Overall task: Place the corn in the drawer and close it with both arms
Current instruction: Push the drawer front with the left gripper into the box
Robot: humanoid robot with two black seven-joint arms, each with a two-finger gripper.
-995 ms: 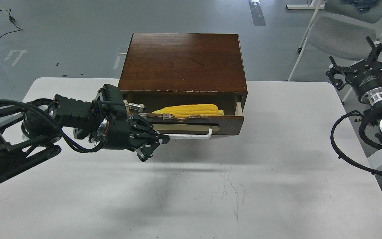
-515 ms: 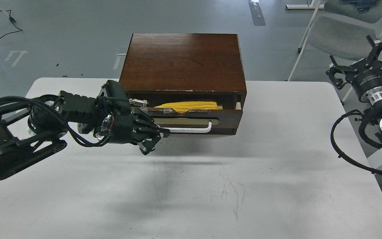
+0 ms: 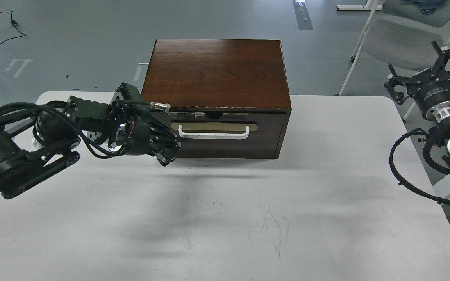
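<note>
Item: drawer [image 3: 225,130], dark brown front with white bar handle [image 3: 213,134], set in a wooden cabinet [image 3: 217,72] on the white tabletop [image 3: 225,218]. Front lies about flush with the cabinet face, so it reads as pushed in; a thin dark seam shows along its chipped top edge

Item: corn. Not visible; judged to be inside the drawer, out of sight

Item: left end effector [image 3: 168,150]. Sits at the drawer's left lower corner, touching or just short of the front; fingers appear drawn close together with nothing between them, though they are dark against dark wood and hard to separate. The drawer front's long axis runs left to right, extending rightward from this end effector

Item: right end effector [image 3: 424,72]. Raised well off to the right, beyond the tabletop edge, claws spread wide, holding nothing; far from the drawer

Nearer arm: left. Judgement: closing looks essentially done; any last seating push falls to the left arm, straight into the cabinet
</note>
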